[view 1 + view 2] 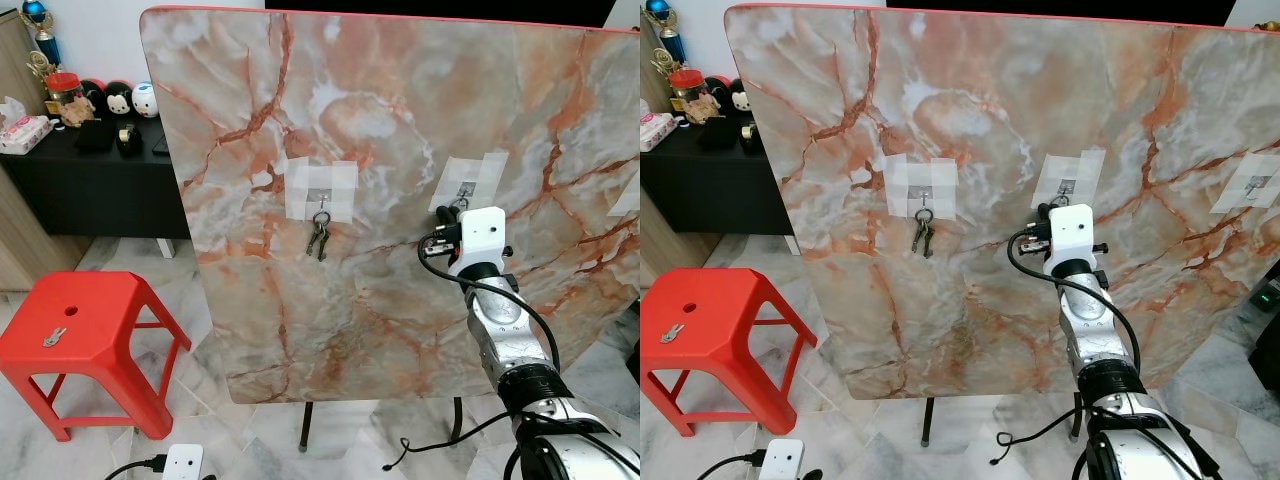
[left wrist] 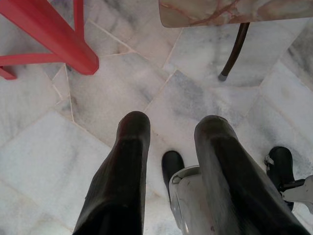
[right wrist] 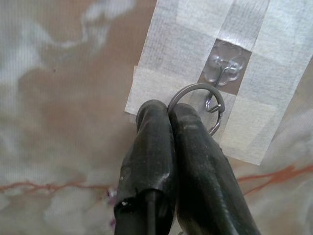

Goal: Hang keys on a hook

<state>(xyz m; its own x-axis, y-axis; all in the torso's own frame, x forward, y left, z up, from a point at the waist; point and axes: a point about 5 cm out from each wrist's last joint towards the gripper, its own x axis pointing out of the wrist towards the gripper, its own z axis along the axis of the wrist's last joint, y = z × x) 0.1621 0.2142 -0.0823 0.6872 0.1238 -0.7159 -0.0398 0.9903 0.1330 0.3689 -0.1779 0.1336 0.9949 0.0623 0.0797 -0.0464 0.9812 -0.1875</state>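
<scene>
From the left: a red stool carries a spare key on its seat, well apart from the work. The left gripper hangs idle above the tiled floor, its fingers apart and empty. On the upright marble board, a first taped hook already bears a bunch of keys. Further right, the right gripper pinches a key ring between closed fingers, just at the second hook. Judged risks: the ring appears to overlap the hook's wire tip without being clearly seated, so releasing now could drop it. Pushing could also peel the tape. A third taped hook stands free at the far right.
</scene>
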